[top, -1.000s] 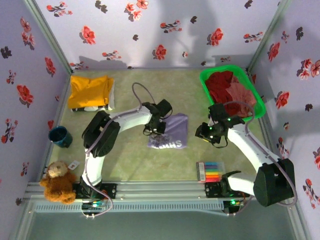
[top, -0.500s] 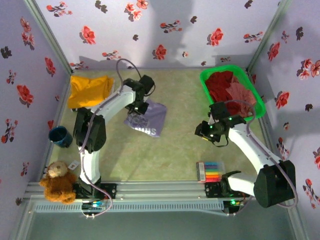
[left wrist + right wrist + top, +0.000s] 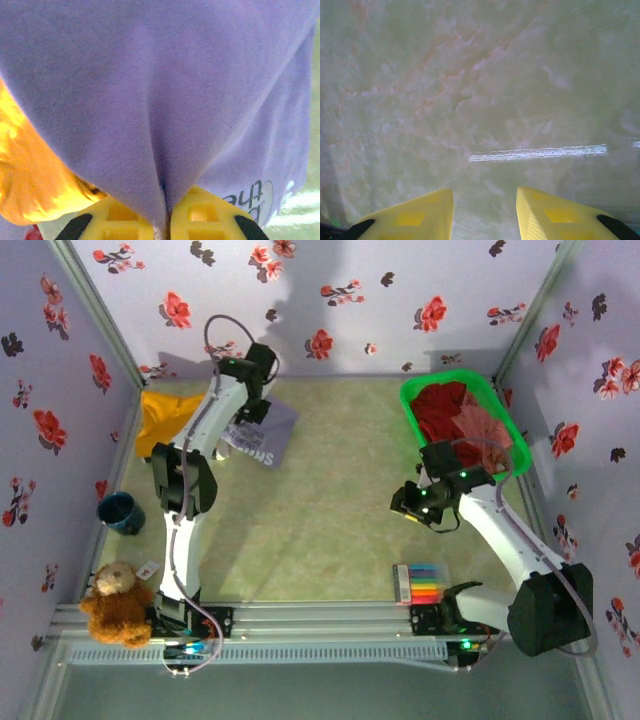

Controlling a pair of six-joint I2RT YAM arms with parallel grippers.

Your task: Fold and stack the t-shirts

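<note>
1. The left end effector (image 3: 167,220) was clamped tight on a fold of one lavender t-shirt (image 3: 268,443), its two yellow fingers (image 3: 120,220) pressed together with cloth between them.
2. That lavender t-shirt, white lettering showing, hung from the grip at the far left of the tabletop (image 3: 330,540), just beside one mustard-yellow t-shirt (image 3: 165,420). Whether the two touched could not be told.
3. The right end effector (image 3: 485,200) hovered over bare tabletop near one green basket (image 3: 411,392), its two fingers moderately apart with nothing between them.
4. The basket at the far right held two more t-shirts: one dark red t-shirt (image 3: 440,405) and one salmon-pink t-shirt (image 3: 490,432), both crumpled.
5. At least five t-shirts could be counted in all, including one under the mustard-yellow one.
6. Also on the tabletop were one dark blue cup (image 3: 120,512) at the left edge, one brown teddy bear (image 3: 112,602) at the near left corner, and one pack of coloured markers (image 3: 420,583) near the right arm's base.
</note>
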